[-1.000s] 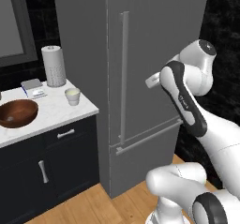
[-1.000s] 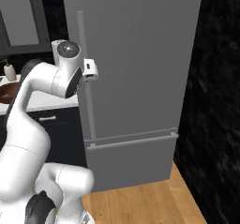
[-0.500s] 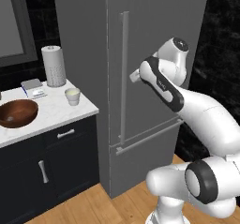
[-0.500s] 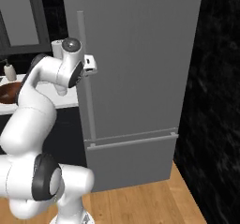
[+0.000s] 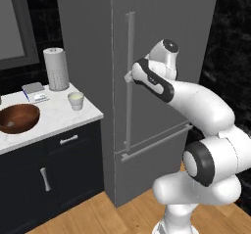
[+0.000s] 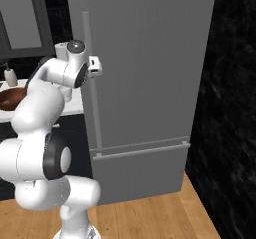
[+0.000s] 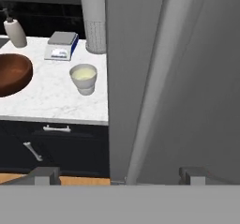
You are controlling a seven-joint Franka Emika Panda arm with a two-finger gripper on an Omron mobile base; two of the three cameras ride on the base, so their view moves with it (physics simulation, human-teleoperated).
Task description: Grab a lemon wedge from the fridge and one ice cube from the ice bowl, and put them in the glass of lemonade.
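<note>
Fridge shut; our gripper, jaws wide and empty, should straddle the bar handle squarely before closing.

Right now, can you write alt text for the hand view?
The open gripper faces the closed grey fridge, straddling its long vertical bar handle. To the left, a marble counter holds the glass of lemonade and the reddish-brown ice bowl.

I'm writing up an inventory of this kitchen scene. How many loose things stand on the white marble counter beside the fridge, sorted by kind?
Wide glossy reddish-brown bowl: 1
Small off-white tapered cup of pale yellow liquid: 1
Tall white paper-towel roll: 1
Flat grey scale-like device: 1
Beige soap bottle: 1
Total: 5
</note>
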